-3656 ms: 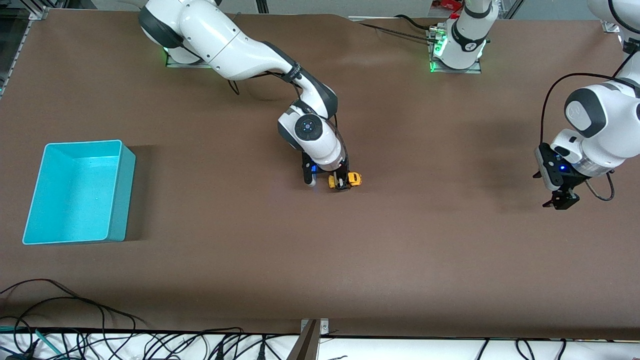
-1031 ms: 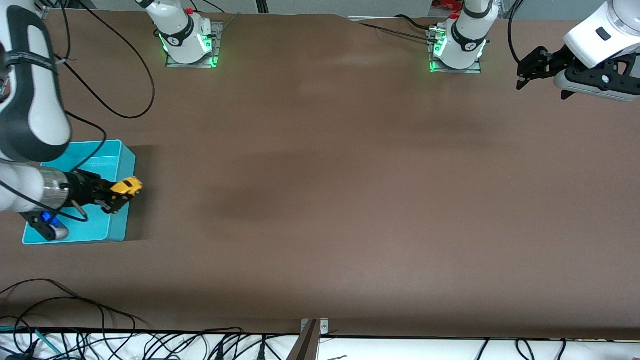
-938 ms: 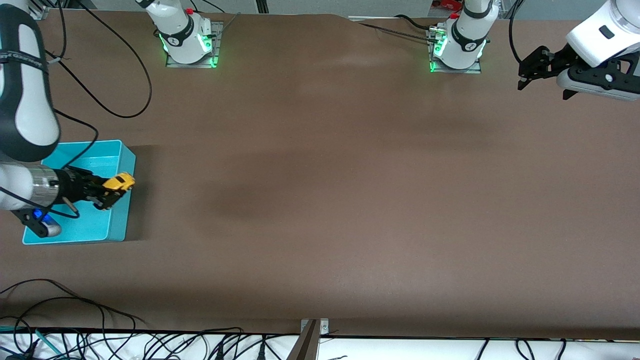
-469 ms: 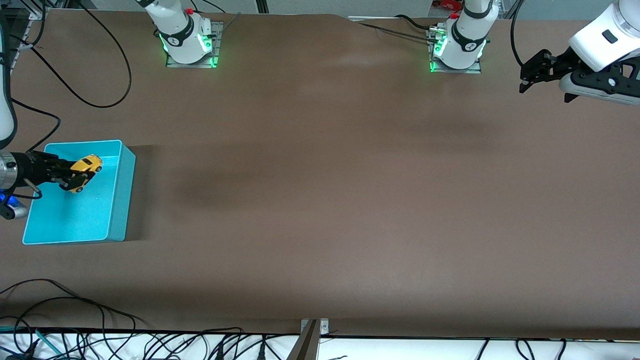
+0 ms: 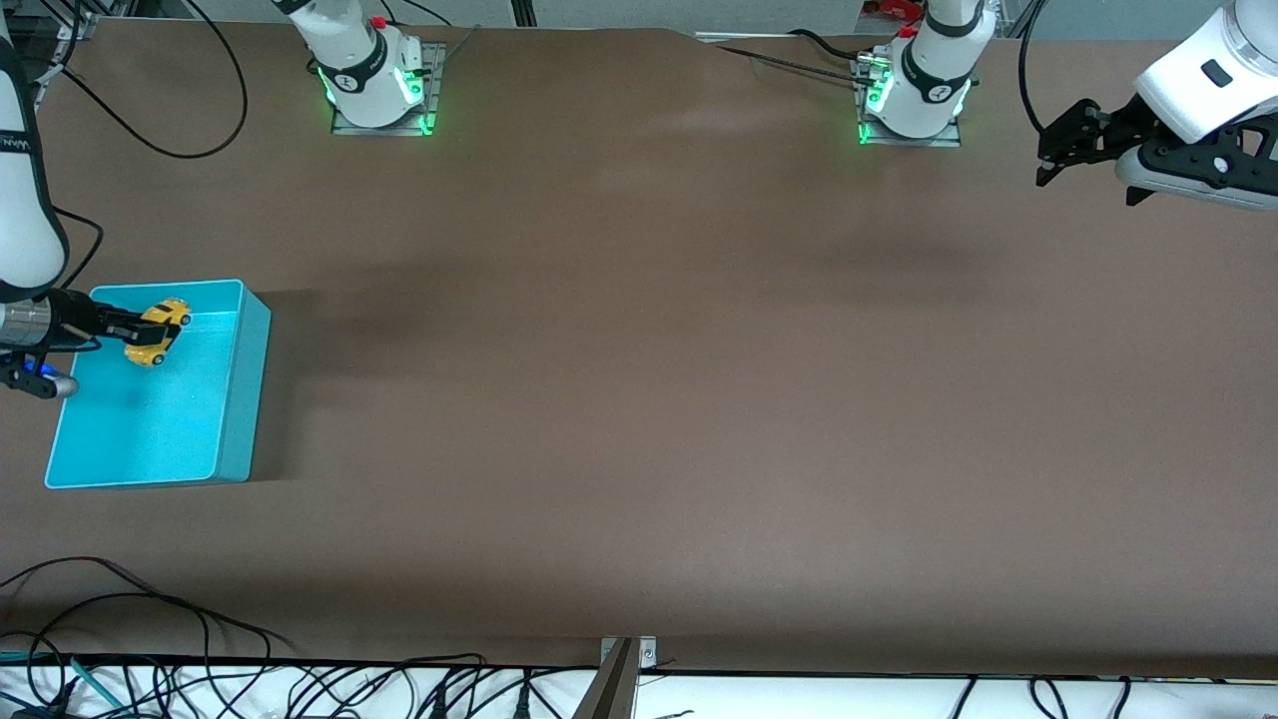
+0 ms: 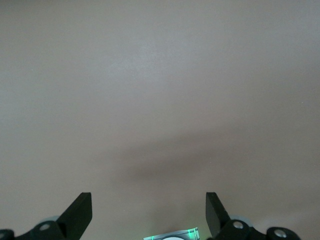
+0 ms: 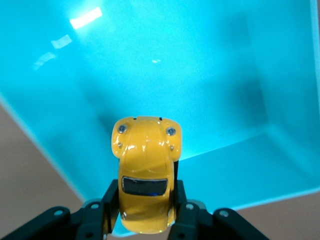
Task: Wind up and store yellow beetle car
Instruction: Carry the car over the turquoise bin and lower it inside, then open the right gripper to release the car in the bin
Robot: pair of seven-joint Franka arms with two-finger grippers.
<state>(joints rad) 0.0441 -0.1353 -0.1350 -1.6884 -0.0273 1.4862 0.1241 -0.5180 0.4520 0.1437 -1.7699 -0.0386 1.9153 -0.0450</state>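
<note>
The yellow beetle car (image 5: 158, 332) (image 7: 146, 172) hangs in the air over the turquoise bin (image 5: 232, 290) (image 7: 210, 75), above the part of the bin closest to the robots' bases. My right gripper (image 5: 128, 331) (image 7: 146, 205) is shut on the car's sides, its black fingers (image 7: 111, 197) pressed against the body. The car's nose points away from the gripper, out to the side. My left gripper (image 5: 1046, 160) (image 6: 149, 212) waits open and empty, high over the table at the left arm's end.
The bin stands at the right arm's end of the brown table (image 5: 639, 399). Both arm bases (image 5: 374, 75) (image 5: 914, 85) stand along the edge farthest from the front camera. Loose cables (image 5: 150, 639) lie along the nearest edge.
My right gripper has carried the car from the middle of the table to above the bin's end closest to the bases. The left arm has risen and moved sideways.
</note>
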